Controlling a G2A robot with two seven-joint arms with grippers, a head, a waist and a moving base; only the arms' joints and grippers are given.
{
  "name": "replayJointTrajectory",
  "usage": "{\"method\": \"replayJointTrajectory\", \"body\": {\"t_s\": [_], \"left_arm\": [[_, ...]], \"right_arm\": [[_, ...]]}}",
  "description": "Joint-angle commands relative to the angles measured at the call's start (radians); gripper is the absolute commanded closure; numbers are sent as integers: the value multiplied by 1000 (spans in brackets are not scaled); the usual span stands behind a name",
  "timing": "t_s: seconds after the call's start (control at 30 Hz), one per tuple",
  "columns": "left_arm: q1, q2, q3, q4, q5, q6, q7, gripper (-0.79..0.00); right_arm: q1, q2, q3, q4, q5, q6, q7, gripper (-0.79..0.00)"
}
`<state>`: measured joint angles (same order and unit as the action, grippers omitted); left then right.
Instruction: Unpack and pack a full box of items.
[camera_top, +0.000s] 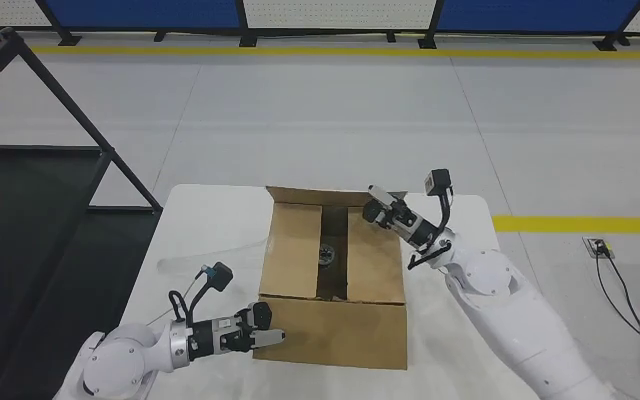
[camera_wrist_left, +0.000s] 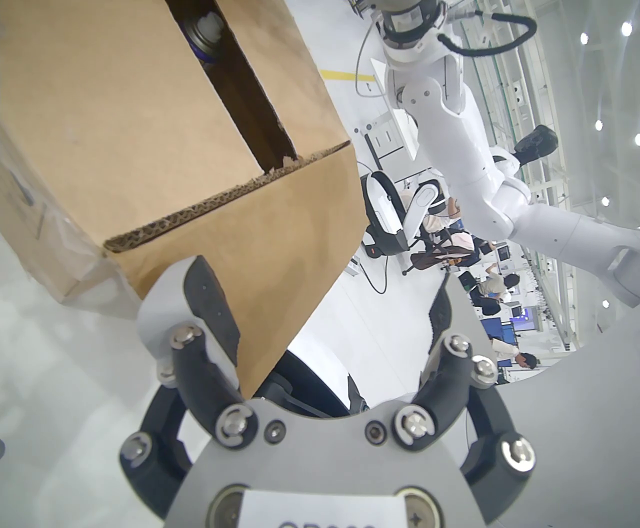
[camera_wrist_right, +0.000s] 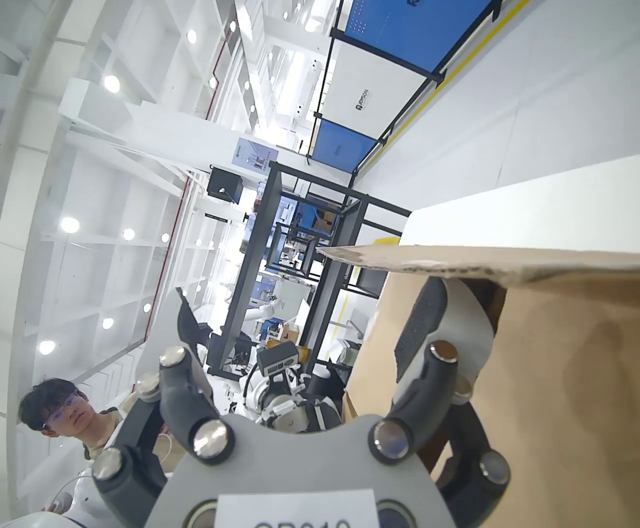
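A brown cardboard box (camera_top: 335, 300) stands in the middle of the white table (camera_top: 200, 215). Its two top flaps lie nearly flat, with a dark gap between them. A dark round item with a white cap (camera_top: 326, 252) (camera_wrist_left: 205, 30) shows in that gap. My left gripper (camera_top: 266, 335) (camera_wrist_left: 325, 280) is open at the box's near left corner (camera_wrist_left: 280, 240), and that corner sits between its fingers. My right gripper (camera_top: 376, 209) (camera_wrist_right: 307, 300) is open at the far right corner, with one finger (camera_wrist_right: 425, 320) tucked under a flap's edge (camera_wrist_right: 450, 265), beside the box's wall.
Clear plastic film (camera_top: 190, 265) (camera_wrist_left: 75, 280) lies on the table left of the box. A black metal frame (camera_top: 70, 170) stands off the table's left side. Bare table shows on both sides of the box.
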<state>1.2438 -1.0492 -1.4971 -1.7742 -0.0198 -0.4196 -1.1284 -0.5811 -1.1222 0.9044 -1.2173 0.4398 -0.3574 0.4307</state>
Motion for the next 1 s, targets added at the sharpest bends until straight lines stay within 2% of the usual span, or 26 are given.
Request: {"method": "replayJointTrajectory", "body": {"t_s": [0.0, 0.3, 0.53, 0.83, 0.97], "left_arm": [[0, 0, 0, 0, 0, 0, 0, -785], [0, 0, 0, 0, 0, 0, 0, -785], [0, 0, 0, 0, 0, 0, 0, -785], [0, 0, 0, 0, 0, 0, 0, -785], [0, 0, 0, 0, 0, 0, 0, -785]], "right_arm": [[31, -14, -14, 40, -13, 13, -35, -785], [164, -95, -81, 263, 33, 0, -126, -785], [233, -157, -122, 430, 83, -38, -116, -785], [306, -235, -189, 593, 14, -17, -175, -785], [334, -263, -204, 652, -2, 7, -153, -785]]}}
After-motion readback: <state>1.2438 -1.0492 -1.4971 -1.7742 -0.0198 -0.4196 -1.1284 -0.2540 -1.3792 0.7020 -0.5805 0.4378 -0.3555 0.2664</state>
